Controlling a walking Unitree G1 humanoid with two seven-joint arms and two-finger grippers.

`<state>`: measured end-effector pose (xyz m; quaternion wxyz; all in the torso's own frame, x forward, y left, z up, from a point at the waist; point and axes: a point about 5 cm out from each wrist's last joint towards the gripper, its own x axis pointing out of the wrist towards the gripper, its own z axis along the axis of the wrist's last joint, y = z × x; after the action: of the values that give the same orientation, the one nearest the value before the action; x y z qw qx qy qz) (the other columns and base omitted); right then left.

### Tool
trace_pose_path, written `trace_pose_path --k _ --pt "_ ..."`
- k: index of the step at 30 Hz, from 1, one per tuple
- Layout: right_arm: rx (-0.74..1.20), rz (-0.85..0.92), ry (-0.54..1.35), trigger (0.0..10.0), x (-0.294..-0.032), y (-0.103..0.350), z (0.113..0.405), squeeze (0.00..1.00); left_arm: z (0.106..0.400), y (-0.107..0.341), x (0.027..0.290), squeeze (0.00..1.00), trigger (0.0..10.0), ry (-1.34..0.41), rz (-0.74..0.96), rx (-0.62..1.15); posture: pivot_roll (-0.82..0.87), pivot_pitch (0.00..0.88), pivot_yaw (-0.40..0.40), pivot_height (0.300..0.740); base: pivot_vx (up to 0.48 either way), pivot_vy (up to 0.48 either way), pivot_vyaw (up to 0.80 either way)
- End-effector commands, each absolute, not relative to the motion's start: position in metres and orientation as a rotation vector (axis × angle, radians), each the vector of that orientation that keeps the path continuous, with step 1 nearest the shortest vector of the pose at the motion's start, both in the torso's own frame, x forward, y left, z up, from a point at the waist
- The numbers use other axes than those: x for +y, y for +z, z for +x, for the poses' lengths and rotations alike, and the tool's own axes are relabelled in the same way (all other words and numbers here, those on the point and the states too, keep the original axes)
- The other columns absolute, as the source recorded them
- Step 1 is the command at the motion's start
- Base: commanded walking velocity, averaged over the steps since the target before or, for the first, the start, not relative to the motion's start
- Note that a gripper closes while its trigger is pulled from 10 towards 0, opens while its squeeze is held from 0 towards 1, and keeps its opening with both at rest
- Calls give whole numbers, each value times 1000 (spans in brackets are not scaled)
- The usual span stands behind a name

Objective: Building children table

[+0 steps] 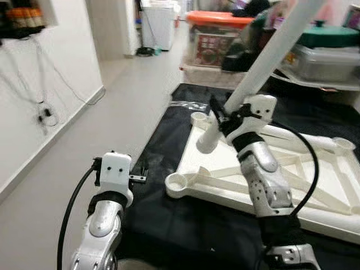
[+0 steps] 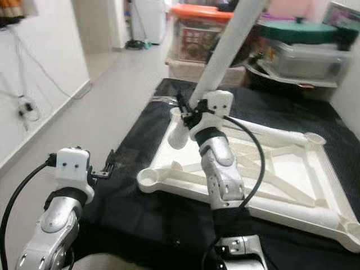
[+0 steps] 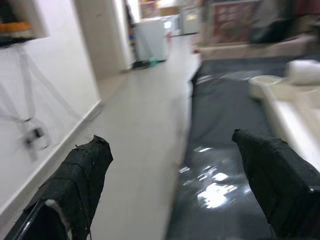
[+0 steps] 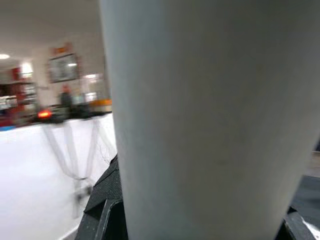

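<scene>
The right gripper is closed around a white leg, holding it near its lower end; the leg slants up and away toward the robot's right, out of the top of the head views. The leg's lower end hangs just above the far-left part of the white tabletop, close to the far-left corner socket, though whether it touches the tabletop cannot be told. The tabletop lies upside down on a black mat, its ribbed underside up, with round sockets at its corners; the near-left socket sits empty at the mat's left side. In the right wrist view the leg stands close against the camera, with a black finger beside it. The left gripper hovers over the mat's left edge, near the near-left socket and apart from the tabletop, holding nothing. In the left wrist view its two black fingers stand wide apart, with the grey floor and the mat ahead between them. A storage box with an orange lid stands beyond the mat, and a white wall runs along the robot's left.
</scene>
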<state>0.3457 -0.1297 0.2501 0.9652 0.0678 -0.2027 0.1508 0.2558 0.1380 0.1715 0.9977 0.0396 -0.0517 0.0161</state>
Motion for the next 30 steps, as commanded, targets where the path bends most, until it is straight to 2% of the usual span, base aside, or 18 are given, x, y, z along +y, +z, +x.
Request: trace_pose_path --k 1,8,16,20,22,30 --pt "-435 136 314 10000 -129 256 347 0 253 171 136 0 10000 25 82 -103 98 60 -54 740 0 0 800" --pt "-434 135 305 10000 -132 260 352 0 250 169 134 0 10000 22 75 -95 99 72 -62 740 0 0 740" --pt "-408 147 273 10000 -136 259 357 0 247 169 133 0 10000 21 71 -86 97 92 -65 740 0 0 0" --pt "-393 141 286 10000 -140 260 364 0 246 170 128 0 10000 8 62 -88 63 102 -94 740 0 0 -748" --pt "-385 139 318 10000 -139 263 368 0 245 169 129 0 10000 7 54 -84 37 112 -64 740 0 0 0" --pt "-362 145 468 10000 -133 271 379 0 242 169 130 0 10000 -10 50 -77 49 121 -61 740 0 0 0"
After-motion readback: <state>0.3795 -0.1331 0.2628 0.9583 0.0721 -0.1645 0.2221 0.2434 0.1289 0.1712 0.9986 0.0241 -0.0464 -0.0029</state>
